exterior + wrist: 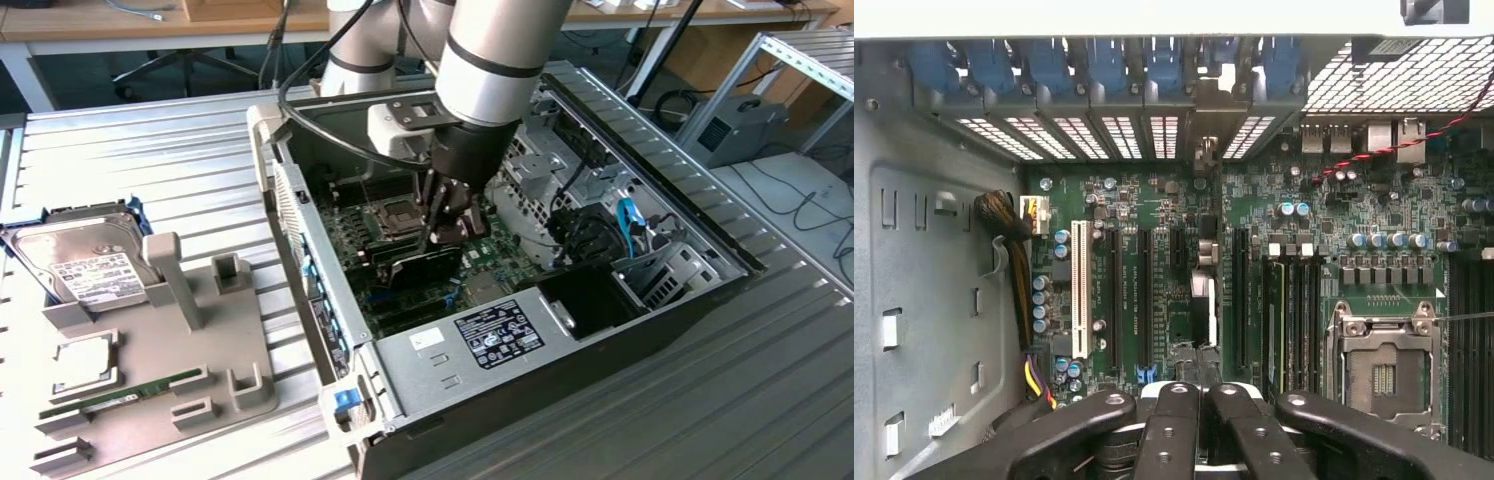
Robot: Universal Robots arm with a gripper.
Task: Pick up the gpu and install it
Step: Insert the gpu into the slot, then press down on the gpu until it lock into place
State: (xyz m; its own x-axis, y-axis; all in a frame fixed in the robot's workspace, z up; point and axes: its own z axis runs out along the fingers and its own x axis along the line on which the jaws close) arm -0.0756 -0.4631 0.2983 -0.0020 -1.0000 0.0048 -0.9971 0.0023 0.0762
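The card [424, 268] is held upright in the closed gripper [447, 232] and should be pressed straight into the slot [1241, 300].

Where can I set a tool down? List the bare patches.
Bare slatted table lies beyond the hard drive, beside the case; another stretch lies at the exterior view's lower right. Crowded: the grey fixture, and inside the case, where the fingers grip the gpu.

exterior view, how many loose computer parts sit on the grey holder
3: a hard drive at the far end of the holder, a cpu chip in the middle, a ram stick nearest the camera. Nothing seems hidden.
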